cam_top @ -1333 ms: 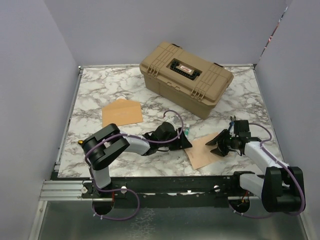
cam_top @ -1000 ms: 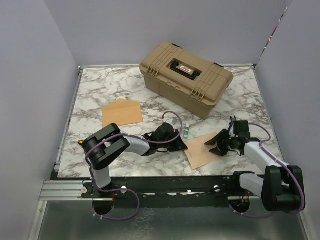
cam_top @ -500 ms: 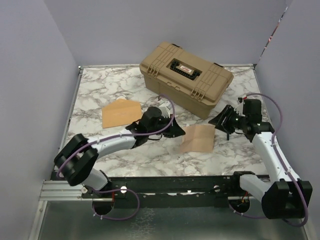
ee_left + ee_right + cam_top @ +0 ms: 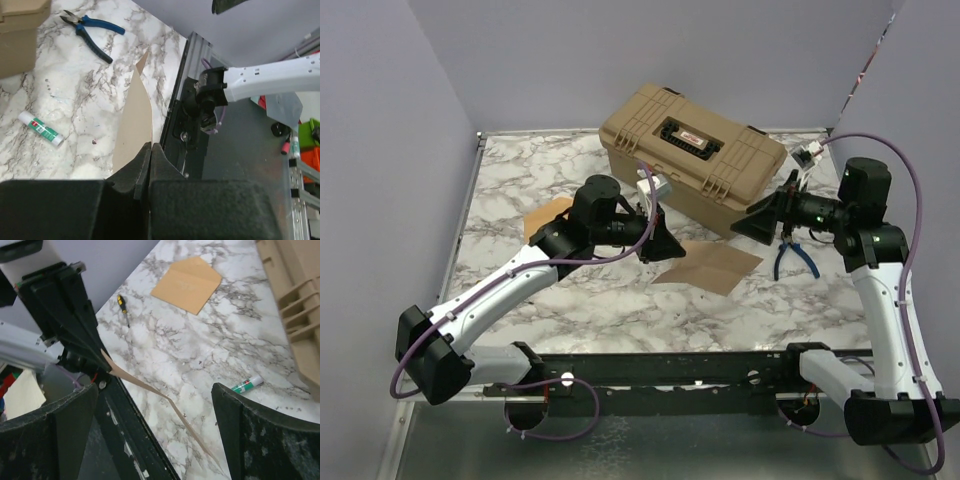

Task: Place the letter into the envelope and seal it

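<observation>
The letter, a pale tan creased sheet, hangs lifted over the middle of the table. My left gripper is shut on its left edge. In the left wrist view the closed jaws pinch the sheet edge-on. The orange-brown envelope lies flat behind the left arm, partly hidden by it; it shows whole in the right wrist view. My right gripper hovers wide open to the right of the letter, with nothing held between its fingers.
A tan hard case stands at the back centre. Blue-handled pliers lie under the right gripper. A glue stick rests near the case, and a small screwdriver lies by the left table edge.
My left gripper closed on the letter, then lifted it and carried it back toward the table's middle. My right gripper opened wide and rose toward the back right, uncovering the pliers.
</observation>
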